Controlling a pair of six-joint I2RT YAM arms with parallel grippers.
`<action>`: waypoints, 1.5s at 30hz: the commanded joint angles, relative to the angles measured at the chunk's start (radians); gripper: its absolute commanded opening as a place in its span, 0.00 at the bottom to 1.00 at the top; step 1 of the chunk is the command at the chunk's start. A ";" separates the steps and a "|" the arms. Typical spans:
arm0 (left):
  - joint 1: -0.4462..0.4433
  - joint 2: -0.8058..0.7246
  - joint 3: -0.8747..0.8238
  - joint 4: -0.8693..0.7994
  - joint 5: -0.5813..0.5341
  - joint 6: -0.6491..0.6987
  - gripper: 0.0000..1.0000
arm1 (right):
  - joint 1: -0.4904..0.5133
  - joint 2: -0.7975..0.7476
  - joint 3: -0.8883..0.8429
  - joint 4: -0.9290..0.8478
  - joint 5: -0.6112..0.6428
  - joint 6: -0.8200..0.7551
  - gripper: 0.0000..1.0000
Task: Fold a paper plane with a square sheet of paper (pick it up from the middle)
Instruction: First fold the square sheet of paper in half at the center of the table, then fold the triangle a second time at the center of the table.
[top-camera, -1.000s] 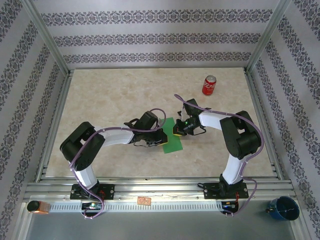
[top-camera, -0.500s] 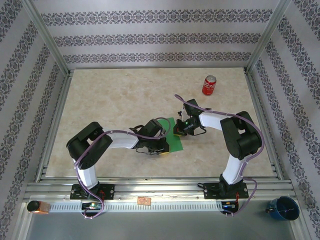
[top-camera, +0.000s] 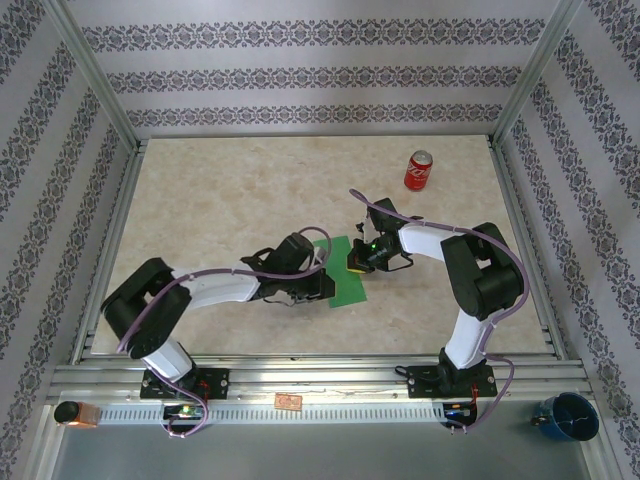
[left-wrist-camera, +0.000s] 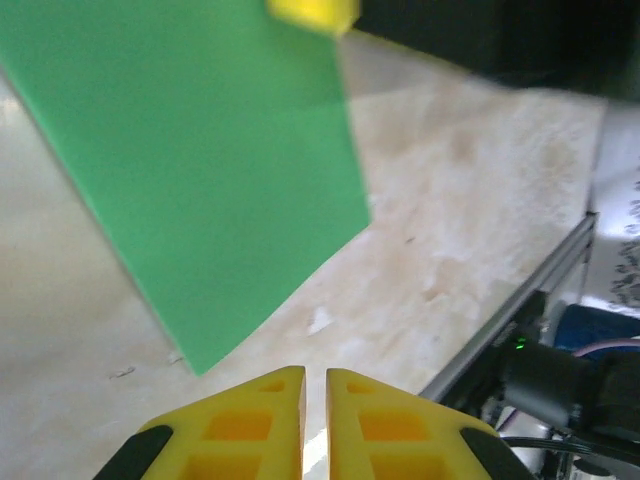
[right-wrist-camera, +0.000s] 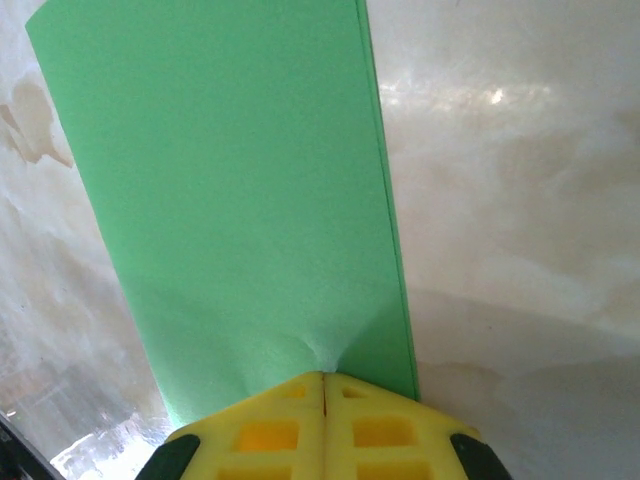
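Note:
The square sheet of paper (top-camera: 343, 270) lies on the marble table as a narrow bright green strip, its layers doubled along one long edge (right-wrist-camera: 390, 230). My right gripper (top-camera: 357, 262) is at its right end, shut on it, and the paper (right-wrist-camera: 240, 200) puckers at the closed tips (right-wrist-camera: 323, 377). My left gripper (top-camera: 322, 287) sits low beside the strip's near left corner, slightly open and holding nothing. In the left wrist view its tips (left-wrist-camera: 315, 375) are a little short of the paper's corner (left-wrist-camera: 200, 170). No paper plane shape shows.
A red soda can (top-camera: 418, 171) stands at the back right of the table. The aluminium frame rail (top-camera: 320, 375) runs along the near edge, close to my left gripper (left-wrist-camera: 520, 310). A blue cup (top-camera: 567, 415) sits off the table at the front right.
My left arm has stretched out lower, its elbow swinging down-left, and its gripper shifted slightly along the strip's left edge. The paper and right arm have not moved.

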 joint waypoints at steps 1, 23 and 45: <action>0.088 -0.015 0.034 -0.037 -0.013 0.036 0.13 | 0.009 -0.062 0.018 -0.052 0.022 0.012 0.03; 0.232 0.398 0.474 -0.165 0.027 0.159 0.13 | -0.060 -0.390 -0.260 -0.005 -0.072 0.235 0.21; 0.263 0.479 0.334 -0.031 0.028 0.096 0.12 | -0.036 -0.358 -0.321 -0.020 -0.074 0.278 0.31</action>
